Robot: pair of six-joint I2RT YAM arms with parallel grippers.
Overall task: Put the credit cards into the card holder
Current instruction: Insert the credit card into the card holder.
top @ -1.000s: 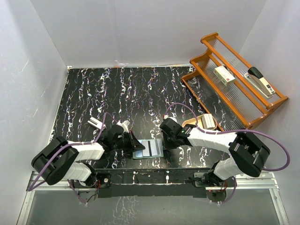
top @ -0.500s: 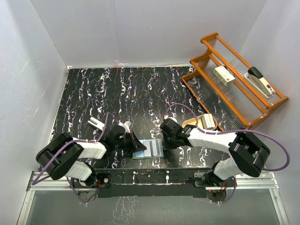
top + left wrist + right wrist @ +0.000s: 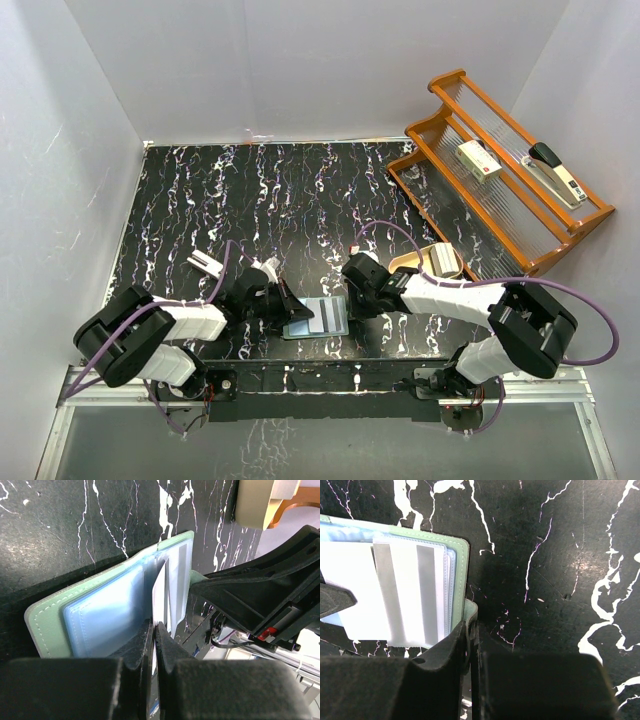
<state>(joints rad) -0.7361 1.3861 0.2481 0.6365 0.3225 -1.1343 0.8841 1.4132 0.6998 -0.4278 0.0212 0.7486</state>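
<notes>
The card point(image 3: 159, 594) is partly hidden between the left fingers point(image 3: 134, 652); the right wrist view cuts off the wallet point(image 3: 463, 570).

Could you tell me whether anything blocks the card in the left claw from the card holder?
Nothing visible does: the left claw holds the card at the open sleeves of the card holder, and the right claw pinches its edge, off to the side.

The open card holder point(image 3: 316, 318) lies near the front edge of the table point(image 3: 250, 200), with my left gripper point(image 3: 288, 306) on its left and my right gripper point(image 3: 350, 302) at its right edge. A card point(image 3: 160, 592) reaches from my left gripper into the holder's middle. A bowl point(image 3: 425, 262) sits behind and right of my right gripper, and further back a rack point(image 3: 437, 120) carries a box point(image 3: 478, 160) and a stapler point(image 3: 555, 172).
</notes>
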